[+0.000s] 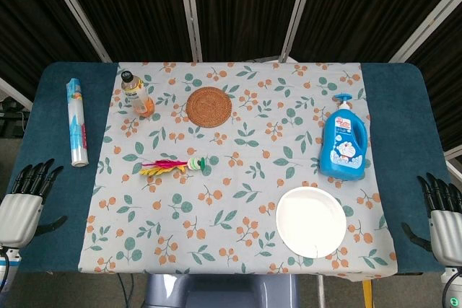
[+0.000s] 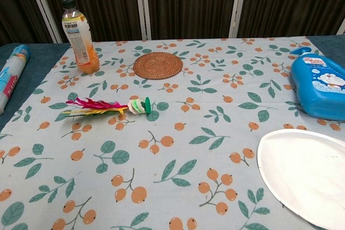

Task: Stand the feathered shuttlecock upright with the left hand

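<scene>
— Silver-backed, black-fingered, the robot's left hand (image 1: 25, 203) sits at the far left, over the near-left corner of the dark blue table (image 1: 50, 243). Is it holding anything?

— No. Its fingers are spread apart and nothing is in them. It is well apart from everything on the cloth.

— What comes next, moving right?

— A rolled tube of white and blue plastic bags (image 1: 76, 122) lies lengthwise on the bare blue table, just off the edge of the pale floral tablecloth with orange berries and green leaves (image 1: 238, 207). Then a clear plastic bottle of orange drink with a black cap (image 2: 77, 37) stands upright at the cloth's far-left part.

— And the shuttlecock?

— The feathered shuttlecock with pink, red and yellow plumes and a green and white base (image 2: 108, 106) lies on its side on the cloth, left of centre, nearer than the bottle. Its feathers point left, its base points right. Nothing touches it.

— Past that?

— A round woven brown coaster (image 1: 208, 106) lies flat toward the far side, near the middle. A white round paper plate (image 1: 311, 221) sits on the near right, and a blue pump bottle with a cartoon label (image 1: 343, 142) lies beyond it.

— The other hand?

— The right hand (image 1: 442, 214) is at the near-right corner, fingers apart, grasping nothing.
</scene>
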### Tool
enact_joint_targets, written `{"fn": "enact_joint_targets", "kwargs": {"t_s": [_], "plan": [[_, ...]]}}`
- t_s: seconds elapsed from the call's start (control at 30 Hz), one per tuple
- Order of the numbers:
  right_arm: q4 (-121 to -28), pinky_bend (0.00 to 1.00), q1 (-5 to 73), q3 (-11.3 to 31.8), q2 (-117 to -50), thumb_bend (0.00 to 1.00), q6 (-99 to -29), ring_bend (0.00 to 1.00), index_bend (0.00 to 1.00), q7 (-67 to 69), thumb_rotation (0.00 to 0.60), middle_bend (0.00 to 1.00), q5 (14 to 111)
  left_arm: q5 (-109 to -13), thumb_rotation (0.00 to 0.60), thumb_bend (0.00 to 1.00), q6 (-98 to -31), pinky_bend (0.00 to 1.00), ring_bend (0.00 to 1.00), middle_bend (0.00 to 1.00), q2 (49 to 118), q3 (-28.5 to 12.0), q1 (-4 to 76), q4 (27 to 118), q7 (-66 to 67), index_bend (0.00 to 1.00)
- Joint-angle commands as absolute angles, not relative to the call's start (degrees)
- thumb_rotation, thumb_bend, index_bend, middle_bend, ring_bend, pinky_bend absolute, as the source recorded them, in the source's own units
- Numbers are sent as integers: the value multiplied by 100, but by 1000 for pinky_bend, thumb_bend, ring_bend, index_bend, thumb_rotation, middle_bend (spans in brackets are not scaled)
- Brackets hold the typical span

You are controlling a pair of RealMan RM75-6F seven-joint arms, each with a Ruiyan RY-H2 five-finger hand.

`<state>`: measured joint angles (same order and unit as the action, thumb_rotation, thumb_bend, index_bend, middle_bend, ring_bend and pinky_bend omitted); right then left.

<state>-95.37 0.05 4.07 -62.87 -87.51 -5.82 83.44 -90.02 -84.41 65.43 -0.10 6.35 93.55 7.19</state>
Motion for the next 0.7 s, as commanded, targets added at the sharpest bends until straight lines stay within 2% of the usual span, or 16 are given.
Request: {"fn": "enact_joint_targets", "kwargs": {"t_s": [0.03, 0.1, 0.23, 0.3, 0.47, 0.7], "plan": [[-9543, 0, 9, 412, -6291, 155, -8742, 0, 0, -590, 600, 0, 8329, -8974, 600, 40, -8393, 0, 0, 0, 6540, -4, 650, 9356, 714, 77], [-9543, 0, 9, 415, -6291, 153, -8744, 0, 0, -599, 600, 0, 8325, -8957, 600, 45, -8370, 0, 0, 0, 6535, -6, 658, 9362, 713, 79], [-9547, 0, 7, 409, -6288, 155, -8739, 0, 0, -596, 600, 0, 8326, -8958, 600, 180, -8355, 0, 0, 0, 6533, -22, 680, 9369, 727, 123], [-9544, 0, 6, 406, -6282, 154, -8735, 0, 0, -598, 600, 0, 8324, -8960, 600, 192, -8356, 0, 0, 0, 6545, -52, 705, 9347, 773, 157], [-9564, 0, 4, 401, -6275, 153, -8728, 0, 0, -593, 600, 0, 8320, -8709, 600, 237, -8055, 0, 0, 0, 6674, -318, 987, 9359, 878, 289], [-9564, 0, 6, 394, -6282, 153, -8736, 0, 0, -583, 600, 0, 8349, -7881, 600, 324, -7289, 0, 0, 0, 7052, -819, 1575, 9259, 1420, 388]]}}
